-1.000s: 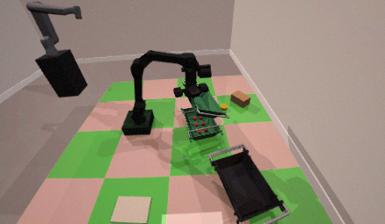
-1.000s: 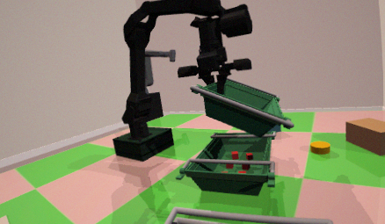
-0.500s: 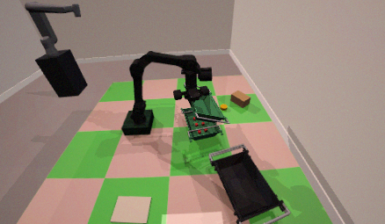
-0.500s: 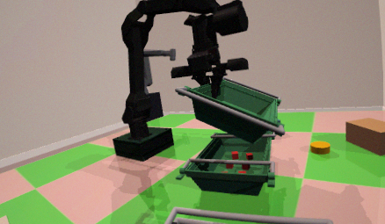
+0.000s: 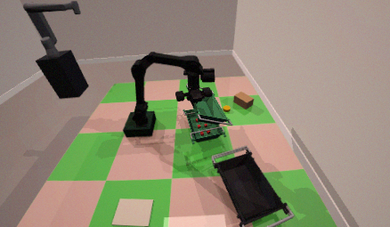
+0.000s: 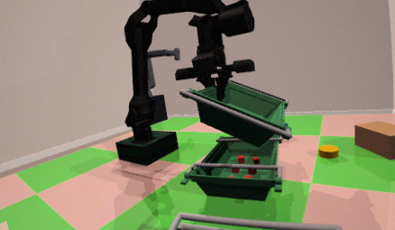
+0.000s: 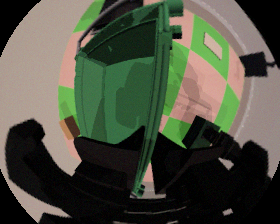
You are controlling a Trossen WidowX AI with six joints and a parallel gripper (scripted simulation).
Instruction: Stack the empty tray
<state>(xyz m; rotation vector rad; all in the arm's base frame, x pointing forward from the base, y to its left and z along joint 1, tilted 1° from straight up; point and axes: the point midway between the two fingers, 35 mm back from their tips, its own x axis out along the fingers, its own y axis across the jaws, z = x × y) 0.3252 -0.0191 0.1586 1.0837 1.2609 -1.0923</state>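
The loaded green tray (image 5: 206,139) (image 6: 234,191) stands on the floor with red blocks inside. Its near bar (image 6: 234,167) and far bar (image 6: 231,140) lie across its top, one toward each end. My gripper (image 5: 194,101) (image 6: 215,92) (image 7: 145,128) is shut on a side wall of the empty green tray (image 5: 210,109) (image 6: 230,124) (image 7: 128,87). It holds this tray above the far part of the loaded one. The held tray is steeply tilted, its side away from my fingers lowest. Whether its low side touches the loaded tray is unclear.
A black tray (image 5: 249,185) with wire bars lies at the front right. An orange disc (image 5: 226,109) (image 6: 328,151) and a brown block (image 5: 243,100) (image 6: 376,139) (image 7: 69,127) lie to the right. A cream square (image 5: 134,212) is at the front left.
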